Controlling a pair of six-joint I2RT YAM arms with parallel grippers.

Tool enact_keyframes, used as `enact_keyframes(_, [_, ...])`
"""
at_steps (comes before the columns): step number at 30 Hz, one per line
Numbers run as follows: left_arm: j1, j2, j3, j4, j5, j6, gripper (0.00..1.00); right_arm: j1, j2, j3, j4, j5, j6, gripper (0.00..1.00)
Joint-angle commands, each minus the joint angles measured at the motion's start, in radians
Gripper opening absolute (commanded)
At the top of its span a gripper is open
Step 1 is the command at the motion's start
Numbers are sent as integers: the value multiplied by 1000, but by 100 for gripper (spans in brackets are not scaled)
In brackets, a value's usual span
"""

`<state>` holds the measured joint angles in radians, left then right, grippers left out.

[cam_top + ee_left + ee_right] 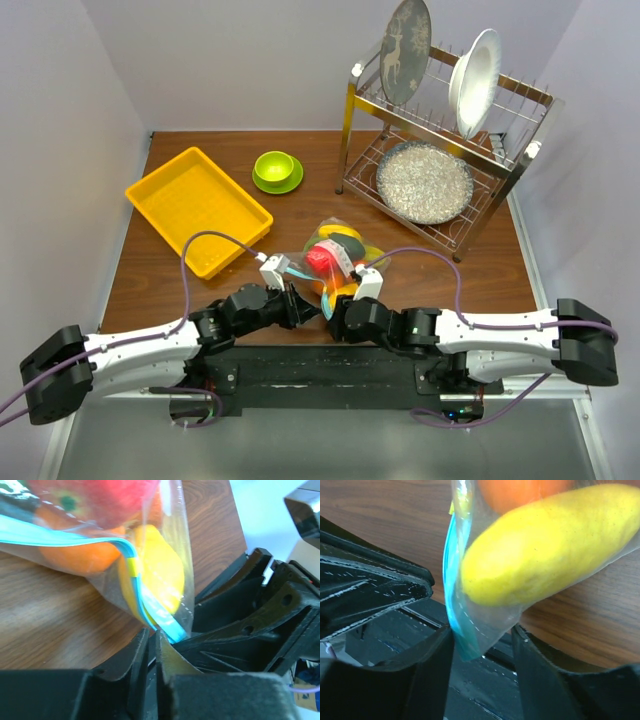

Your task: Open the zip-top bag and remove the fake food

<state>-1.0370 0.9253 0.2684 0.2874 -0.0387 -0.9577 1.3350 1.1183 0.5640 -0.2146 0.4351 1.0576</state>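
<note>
- The wooden table (470, 270) carries everything; its near edge is hidden under the two arms.
- The dish rack (348, 135) stands at the far right. It holds a grey patterned plate (407, 50), a white plate (474, 80) and, lower down, a glittery dish (424, 182).
- The yellow tray (198, 205) lies at the far left.
- The zip-top bag (340, 245) lies near the table's middle, just beyond both wrists. Both wrist views cut off most of it, and whether its teal strip is sealed cannot be told.
- The lime-green bowl (277, 166) sits on its saucer behind the bag.
- The fake food (320, 262) is inside the bag: red, orange and yellow pieces overlap, and their outlines are blurred by the plastic.
- The left gripper (154, 632) is narrow, holding nothing, just beside the strip's end.
- The right gripper (482, 630) is spread, with the bag's corner hanging between its fingers, unclamped.
</note>
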Motion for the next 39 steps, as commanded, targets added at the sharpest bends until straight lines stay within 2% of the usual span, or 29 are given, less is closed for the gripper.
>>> enact_keyframes(1, [-5,-16,40,-10,-62,22,18,4,-12,0,46,71,28,41])
enact_keyframes(3, [-3,-10,46,-11,-76,23,26,4,-3,8,49,73,24,28])
enact_keyframes(4, [-3,-6,49,-4,-87,24,28,3,0,10,50,73,24,17])
enact_keyframes(7, [-3,1,60,30,-93,27,34,4,15,14,47,67,21,0])
enact_keyframes(11, [-3,53,87,52,-93,51,39,4,23,11,37,56,18,0])
enact_keyframes(19, [-3,168,155,47,-165,109,40,6,34,-4,35,39,24,0])
enact_keyframes(28, [-3,202,201,25,-228,145,42,12,41,-7,20,42,24,0])
enact_keyframes(39, [-3,273,285,-128,-270,157,33,16,35,-12,4,51,27,0])
